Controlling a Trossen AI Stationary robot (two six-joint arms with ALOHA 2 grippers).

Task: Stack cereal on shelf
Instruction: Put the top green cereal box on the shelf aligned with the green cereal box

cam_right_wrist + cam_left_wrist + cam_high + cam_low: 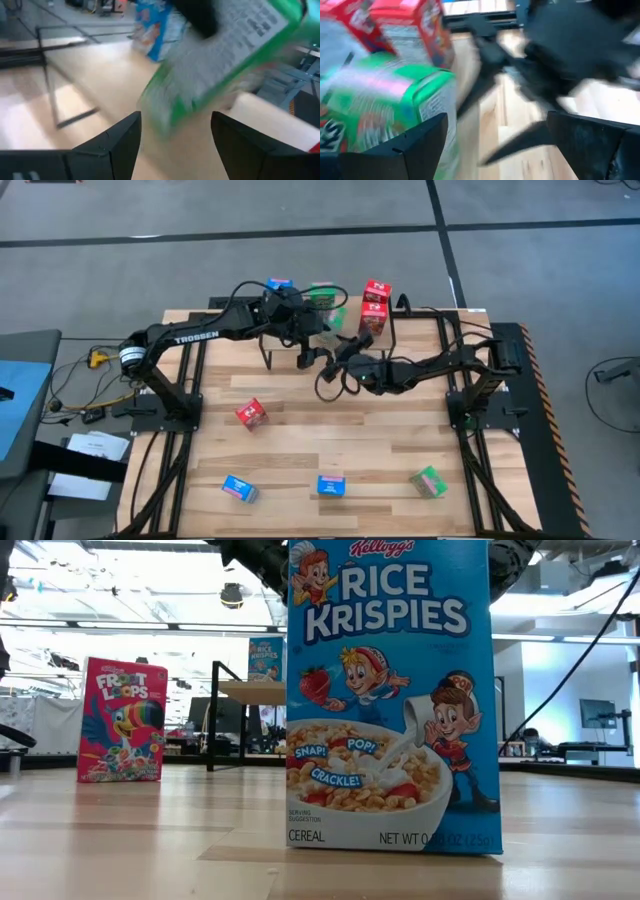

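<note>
Eight cereal boxes are counted in the high view: three red (376, 293) (374, 318) (250, 413), two green (323, 295) (428, 481), and three blue (279, 284) (239, 489) (331, 486), making eight in all. One shelf (345, 315) and two arms are seen.

Overhead camera slanting down, low camera level, close behind blue box (392, 700)

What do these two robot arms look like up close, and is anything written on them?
Both arms are black and slender, built of jointed segments with loose black cables looping alongside. The left arm carries white "TROSSEN" lettering and an orange-and-silver ring near its base. The right arm shows no lettering here. Each ends in two flat, dark, angular fingers, matte and blade-like.
</note>
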